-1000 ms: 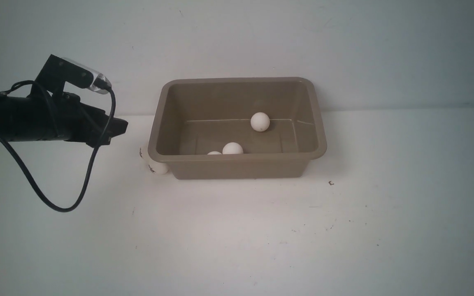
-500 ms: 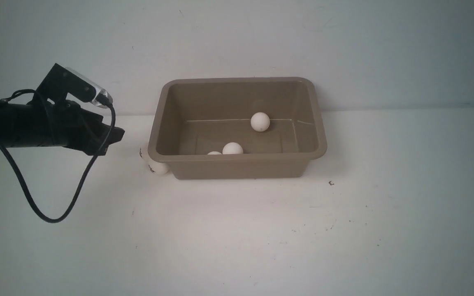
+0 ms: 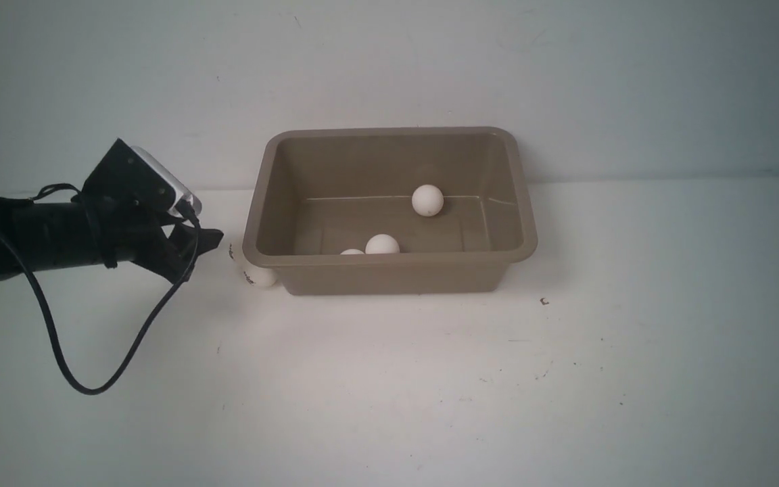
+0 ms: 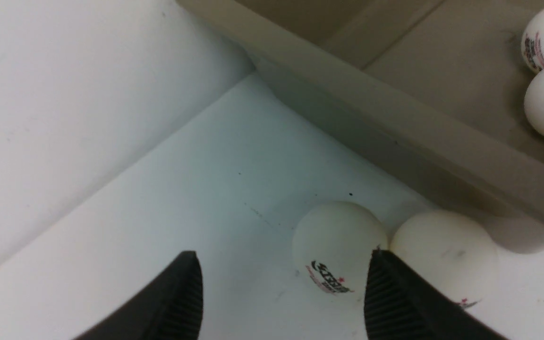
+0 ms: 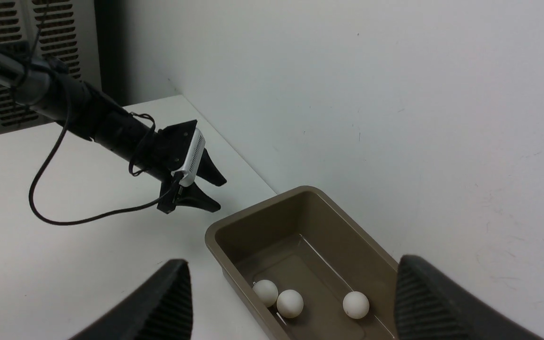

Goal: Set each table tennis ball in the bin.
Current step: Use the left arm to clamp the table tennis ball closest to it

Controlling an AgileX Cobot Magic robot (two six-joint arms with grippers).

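L gripper [image 3: 208, 241] part open, empty. Logo ball [image 4: 338, 241] sits just ahead, off-centre toward bin [image 3: 389, 279], touching 2nd ball [image 4: 442, 255] at bin's left-front corner. L arm nearer.

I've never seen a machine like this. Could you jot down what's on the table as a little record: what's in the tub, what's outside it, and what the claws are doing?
bin: taupe tub, open top, on the white table
balls in bin: three; two side by side near the front wall, one apart nearer the back
balls outside bin: two, side by side by the bin's left front corner
left gripper: open, empty, pointed at the outside balls
right gripper: open, empty, well away from every ball
left to do: two balls
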